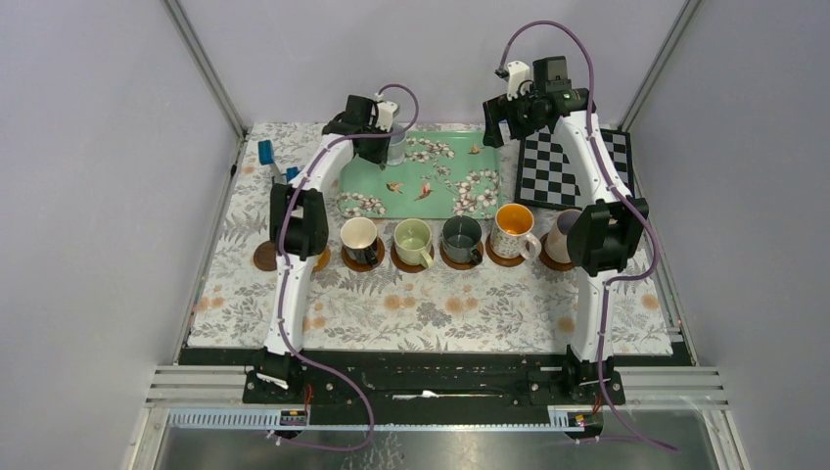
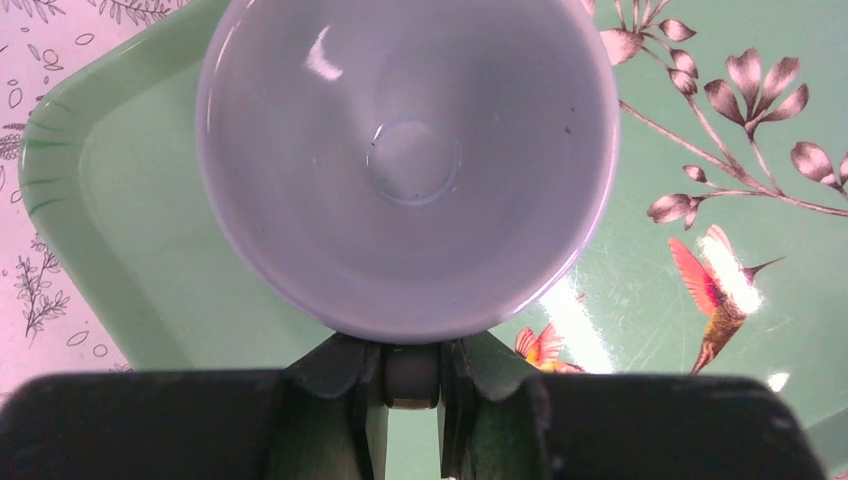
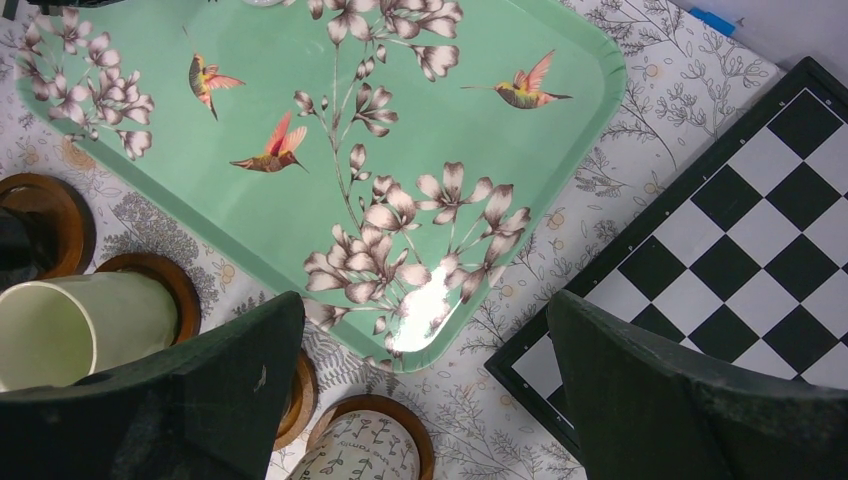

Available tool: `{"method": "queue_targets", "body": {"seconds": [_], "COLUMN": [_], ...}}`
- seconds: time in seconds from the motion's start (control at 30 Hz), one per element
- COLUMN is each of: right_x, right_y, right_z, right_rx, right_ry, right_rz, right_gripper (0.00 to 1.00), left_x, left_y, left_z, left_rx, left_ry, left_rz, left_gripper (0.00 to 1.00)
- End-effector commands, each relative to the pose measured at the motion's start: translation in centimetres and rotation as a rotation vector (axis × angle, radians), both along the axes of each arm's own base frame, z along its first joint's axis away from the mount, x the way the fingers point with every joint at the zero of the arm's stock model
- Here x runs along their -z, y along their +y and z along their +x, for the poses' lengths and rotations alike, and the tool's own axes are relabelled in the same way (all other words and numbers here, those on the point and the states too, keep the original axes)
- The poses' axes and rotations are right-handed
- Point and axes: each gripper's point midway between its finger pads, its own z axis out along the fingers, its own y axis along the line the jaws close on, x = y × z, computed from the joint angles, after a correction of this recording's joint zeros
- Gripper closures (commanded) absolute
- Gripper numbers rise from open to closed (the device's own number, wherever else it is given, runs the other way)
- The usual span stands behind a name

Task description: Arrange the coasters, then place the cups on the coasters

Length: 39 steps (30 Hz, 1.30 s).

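My left gripper [image 2: 412, 352] is shut on the handle of a pale blue cup [image 2: 410, 160], over the back left corner of the green floral tray [image 2: 130, 200]. In the top view that gripper [image 1: 380, 149] hangs there with the cup [image 1: 394, 134]. A row of cups stands on brown coasters: cream and black [image 1: 360, 238], pale green [image 1: 413, 238], dark green [image 1: 462, 235], floral [image 1: 513, 223], pinkish [image 1: 561, 235]. One empty coaster [image 1: 265, 257] lies at the left end, and another [image 1: 322, 260] peeks from behind the left arm. My right gripper [image 3: 425, 305] is open and holds nothing, high near the tray's right end.
A black-and-white checkerboard [image 1: 573, 166] lies right of the tray [image 1: 431, 181]. Two small blue objects [image 1: 265, 152] sit on the floral cloth at the back left. Metal frame posts rise at both back corners. The right arm's elbow [image 1: 602, 235] partly covers the pinkish cup.
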Motion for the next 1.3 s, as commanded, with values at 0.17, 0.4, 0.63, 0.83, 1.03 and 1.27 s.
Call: {"method": "queue_targets", "body": {"seconds": [0.17,0.4,0.63,0.83,1.03,1.27], "right_x": [-3.0,-3.1,-3.0,-3.0,-2.5,-1.8], "right_y": [0.4,0.8,1.3,2.0,2.2,1.6], "right_z": [-0.2,-0.1,-0.2,-0.3,-0.6,-1.5], "right_rx": [-0.021,-0.013,-0.024,-0.037,-0.04,-0.03], "right_ry": [-0.055,-0.048,-0.043,-0.031,-0.012,-0.008], "right_rz": [0.042,0.073,0.096,0.137,0.146,0.119], "right_gripper": [0.02,0.02,0.02,0.02,0.02,0.02], "left_x": [-21.7,-27.0,-27.7,-23.0,-16.3,-9.9], "left_y": [2.2,11.0,21.2,26.3,27.5,26.7], "left_z": [-0.5,-6.2,-15.3,-22.4,-26.6,-27.8], "left_rx": [-0.176,-0.444,-0.803,-1.066,-1.147,-1.128], "left_ry": [-0.397,-0.387,-0.443,-0.337,-0.177,-0.071], "left_rz": [-0.209,-0.341,-0.267,-0.262,-0.311,-0.29], "left_gripper": [1.0,1.0,1.0,1.0,1.0,1.0]}}
